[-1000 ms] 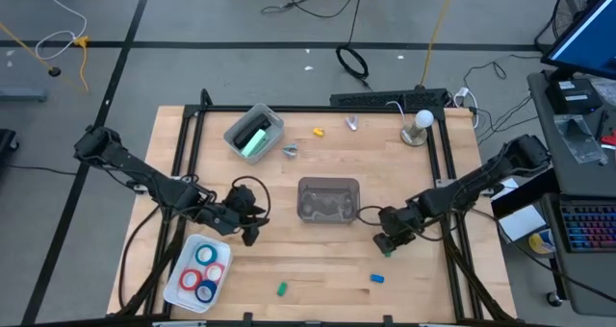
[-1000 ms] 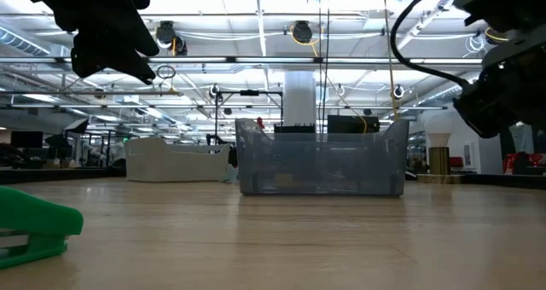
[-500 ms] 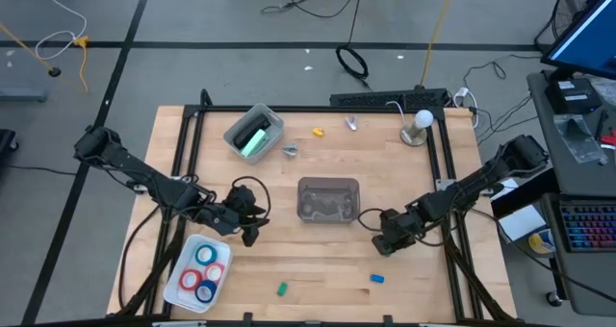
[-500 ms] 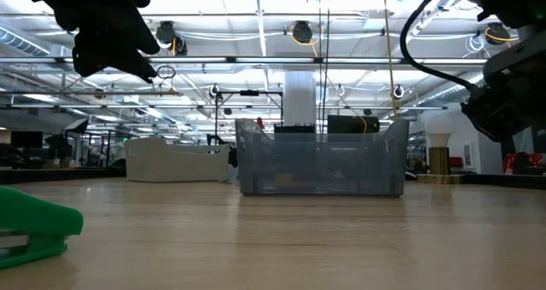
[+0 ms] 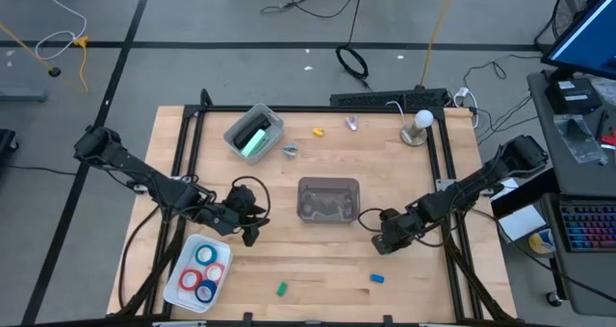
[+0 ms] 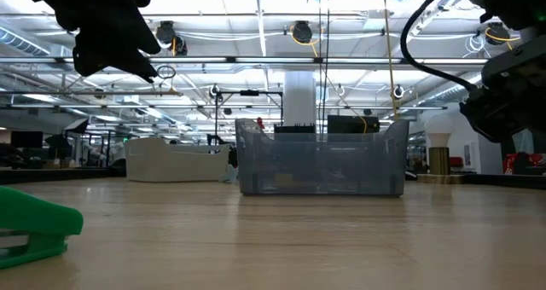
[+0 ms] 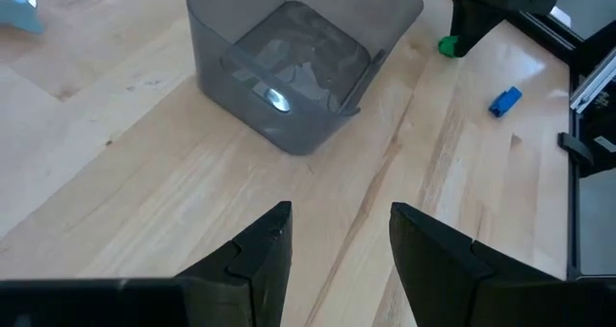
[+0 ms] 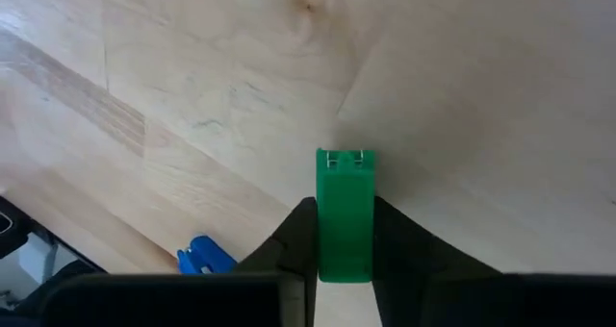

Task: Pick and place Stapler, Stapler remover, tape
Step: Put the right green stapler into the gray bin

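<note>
Table (image 5: 318, 269): pale wooden planks with visible grain, framed by black rails.
Right gripper (image 8: 345, 233): dark fingers clamped on a small bright green mini stapler (image 8: 345, 214), a boxy plastic piece with metal prongs at its tip, just above the wood near the clear bin.
Left gripper (image 7: 337, 260): fingers apart, holding nothing, hovering over the table left of the clear bin.
Clear bin (image 5: 328, 199): smoky translucent rectangular tub at the table's centre; contents cannot be made out.
Grey bin (image 5: 254, 133): small angled tub at the back left, holding the mint-green stapler (image 5: 253, 140), an oblong bar.
White tray (image 5: 197, 272): front left, holding the tape (image 5: 204, 273), flat rings in red and blue.
Loose pieces: a second green mini stapler and a blue mini stapler near the front edge; a grey staple remover beside the grey bin.
</note>
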Available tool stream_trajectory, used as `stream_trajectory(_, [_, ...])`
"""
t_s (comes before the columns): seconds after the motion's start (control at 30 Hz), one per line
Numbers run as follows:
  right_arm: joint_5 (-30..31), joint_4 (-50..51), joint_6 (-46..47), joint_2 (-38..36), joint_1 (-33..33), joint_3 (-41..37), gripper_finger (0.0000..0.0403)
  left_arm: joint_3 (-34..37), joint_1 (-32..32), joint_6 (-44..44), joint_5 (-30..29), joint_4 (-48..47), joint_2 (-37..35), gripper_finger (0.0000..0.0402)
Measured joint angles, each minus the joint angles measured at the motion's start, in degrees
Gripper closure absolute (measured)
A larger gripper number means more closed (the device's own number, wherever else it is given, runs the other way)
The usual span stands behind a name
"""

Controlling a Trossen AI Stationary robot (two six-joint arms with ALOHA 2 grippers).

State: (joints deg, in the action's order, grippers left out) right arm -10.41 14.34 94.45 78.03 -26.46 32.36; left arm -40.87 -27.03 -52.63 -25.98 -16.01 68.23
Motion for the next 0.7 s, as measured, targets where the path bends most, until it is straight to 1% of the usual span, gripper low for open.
stream_trajectory(0.1, [0.2, -0.1, -0.5, -1.3, 0.0, -0.1, 0.0349, 0.0, 0.0, -0.7, 0.0, 1.0, 0.0, 0.0227])
stream_trajectory(0.2, [1.4, -1.6, -0.8, -3.9, 0.2, -0.3, 0.034, 0.0, 0.6, -1.6, 0.0, 4.3, 0.0, 0.0227])
stream_trajectory(0.3, [0.9, -7.2, -3.0, -7.6, 0.2, -0.2, 0.0339, 0.0, 1.9, -0.5, 0.1, 8.7, 0.0, 0.0227])
stream_trajectory(0.4, [0.7, -12.8, -6.3, -11.9, 1.2, -0.2, 0.0344, 0.0, 3.8, 2.1, 1.6, 15.0, 0.0, 0.0227])
stream_trajectory(0.57, [0.7, -17.5, -15.0, -18.7, 5.7, -0.1, 0.0345, 0.0, 7.7, 5.9, 5.9, 28.9, 0.0, 0.0227])
stream_trajectory(0.7, [-0.1, -18.1, -24.0, -22.7, 11.4, -0.1, 0.0345, 0.0, 10.7, 6.2, 6.4, 37.4, 0.0, 0.0227])
